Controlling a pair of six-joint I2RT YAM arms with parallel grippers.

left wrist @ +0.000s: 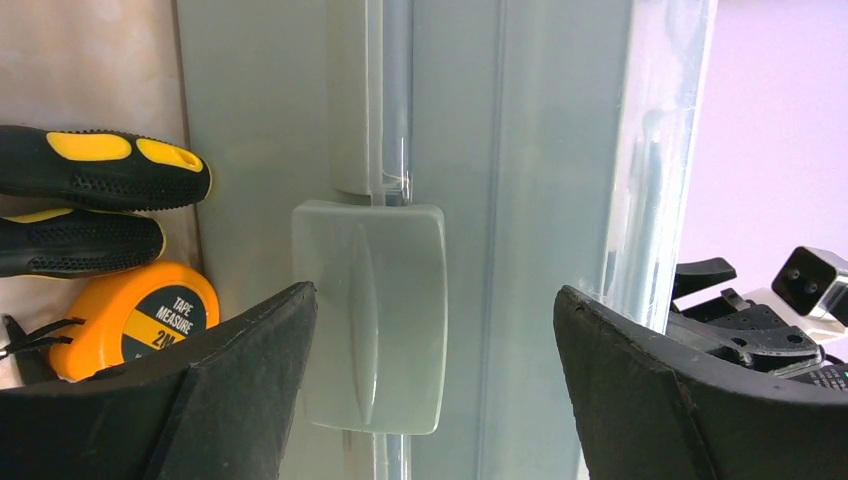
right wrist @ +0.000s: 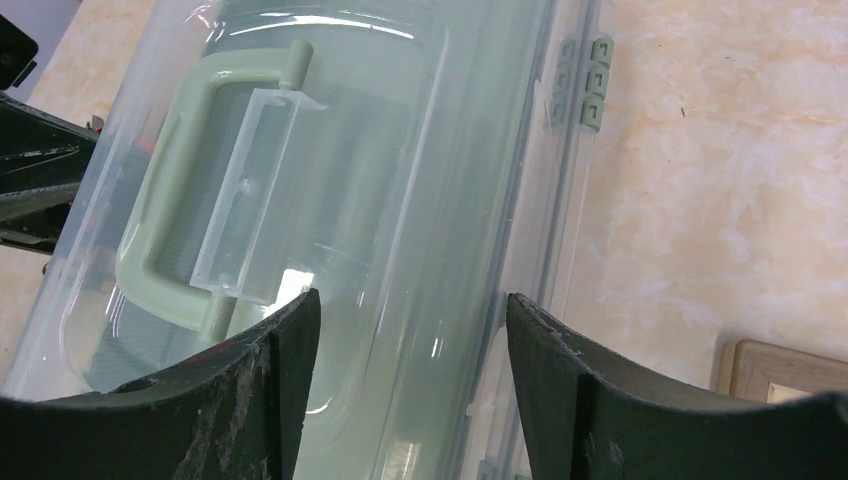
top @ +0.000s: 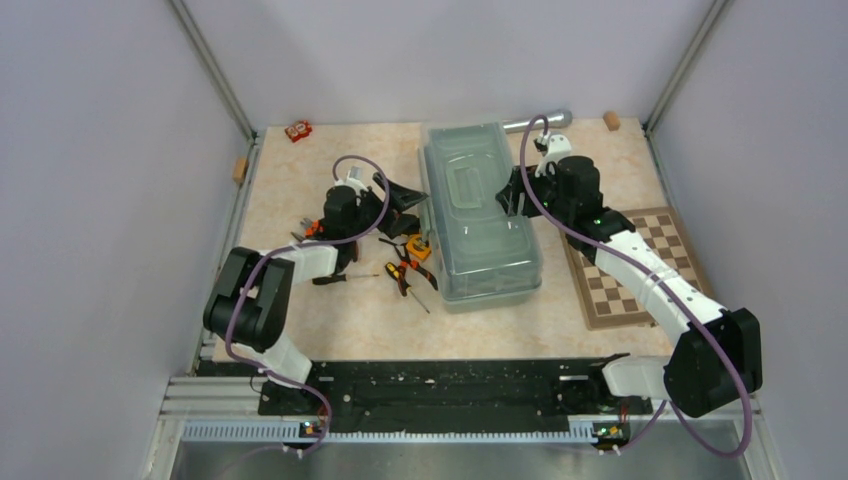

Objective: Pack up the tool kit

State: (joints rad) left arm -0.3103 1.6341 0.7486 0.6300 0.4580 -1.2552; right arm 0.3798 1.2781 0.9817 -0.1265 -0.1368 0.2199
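Left gripper point(left wrist: 432, 300), jaws spread wide and empty, frames the latch point(left wrist: 370, 310) of the shut toolbox point(top: 480, 215) at table centre, probably to unclip it, with the right gripper point(right wrist: 412, 300) half-open and empty over its three-o'clock edge, while screwdrivers point(left wrist: 90, 170) and tape measure point(left wrist: 140, 315) lie unpacked at nine o'clock.

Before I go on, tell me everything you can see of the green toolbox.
The toolbox is a long sage-green plastic case lying flat on the table, lengthwise front to back. Its clear domed lid is down, with a green carry handle folded into a recess. A green latch sits flat on the left wall; small hinges line the right edge. The open left gripper faces the latch, the open right gripper hovers over the lid; contact is unclear.
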